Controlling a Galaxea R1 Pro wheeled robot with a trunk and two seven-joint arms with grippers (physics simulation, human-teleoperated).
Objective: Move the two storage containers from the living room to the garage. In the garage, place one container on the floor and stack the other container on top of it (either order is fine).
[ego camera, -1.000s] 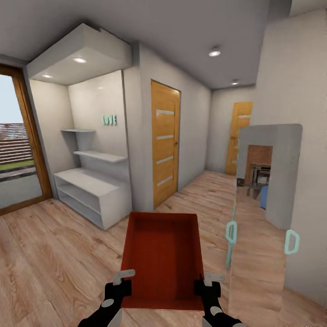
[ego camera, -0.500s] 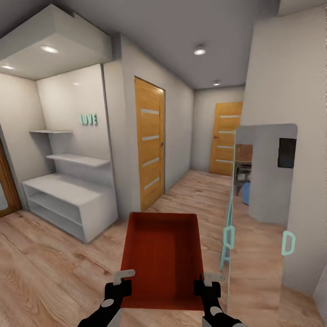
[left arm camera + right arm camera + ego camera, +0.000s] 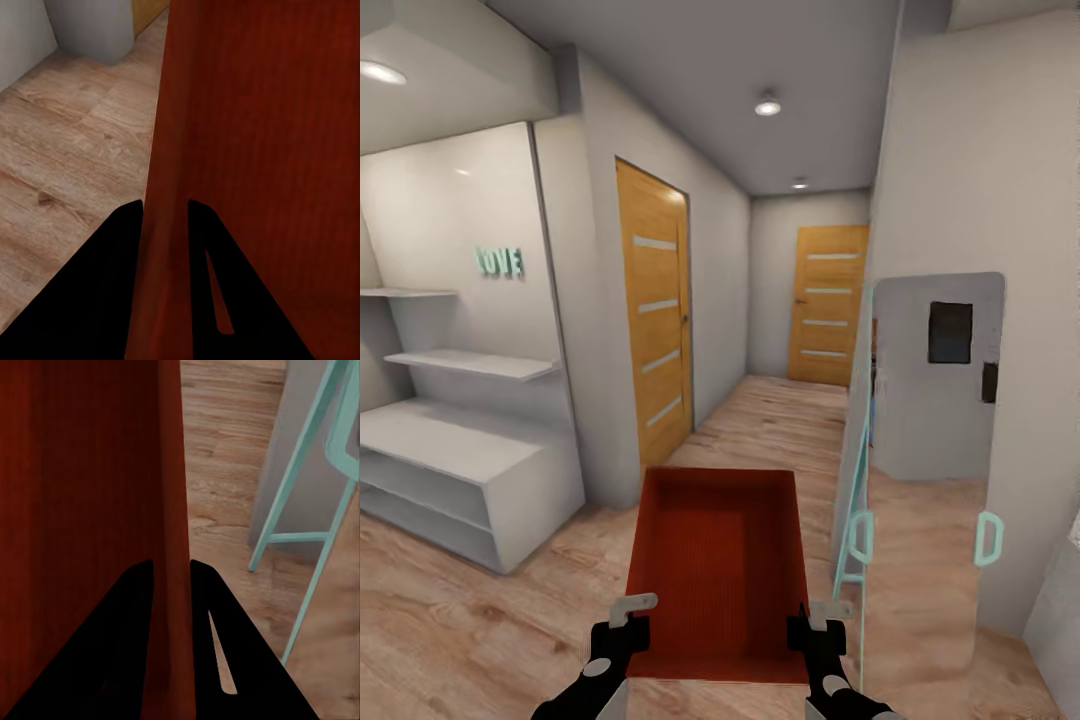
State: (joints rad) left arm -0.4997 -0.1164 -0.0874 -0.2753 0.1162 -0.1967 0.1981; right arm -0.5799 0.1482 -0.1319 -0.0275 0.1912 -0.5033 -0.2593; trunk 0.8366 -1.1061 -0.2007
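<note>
I carry one orange-red storage container (image 3: 718, 565) in front of me, level and empty, above the light wood-plank floor. My left gripper (image 3: 622, 628) is shut on its left wall near the close corner, and my right gripper (image 3: 812, 630) is shut on its right wall. In the left wrist view the container wall (image 3: 166, 217) runs between the two black fingers (image 3: 112, 255). The right wrist view shows the same pinch on the other wall (image 3: 171, 577), with black fingertips (image 3: 135, 607) on either side.
A hallway runs ahead with a wooden door (image 3: 652, 310) on its left wall and another wooden door (image 3: 828, 303) at the far end. White shelving (image 3: 455, 470) stands at left. A mirror with a teal frame (image 3: 857, 520) leans against the right wall.
The whole view has swung to the right: the shelving and glass door slid left and the hallway now sits ahead. Container and both grippers keep the same pose.
</note>
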